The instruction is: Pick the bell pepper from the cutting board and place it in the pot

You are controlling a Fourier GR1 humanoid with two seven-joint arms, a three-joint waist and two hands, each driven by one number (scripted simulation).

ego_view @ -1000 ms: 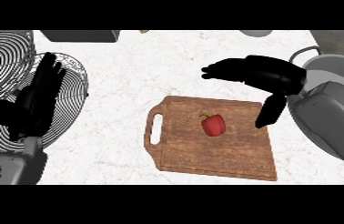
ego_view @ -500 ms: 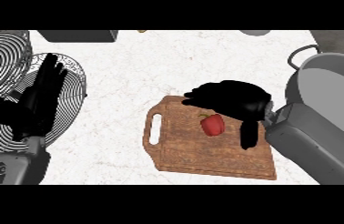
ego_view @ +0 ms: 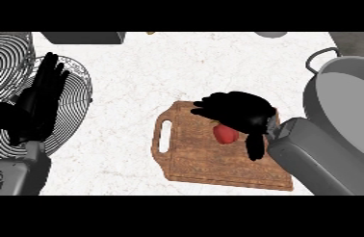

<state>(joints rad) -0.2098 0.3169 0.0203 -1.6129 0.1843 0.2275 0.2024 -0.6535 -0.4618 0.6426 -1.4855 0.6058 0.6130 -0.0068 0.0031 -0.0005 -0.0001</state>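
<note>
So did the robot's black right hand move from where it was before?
Yes. The black right hand moved left, from beside the grey metal pot to over the red bell pepper on the brown wooden cutting board.

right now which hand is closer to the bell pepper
The right hand. It hovers over the bell pepper on the cutting board, partly covering it. The left hand rests open, fingers up, far off at the view's left edge.

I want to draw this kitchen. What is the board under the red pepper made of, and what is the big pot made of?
The cutting board looks like wood: brown with streaky grain, a dull finish and a slot handle at its left end. The pot at the right looks like metal: plain grey, smooth, with a thin rim and a loop handle, though the grey alone cannot prove it. The bell pepper is glossy red, partly under the right hand.
</note>
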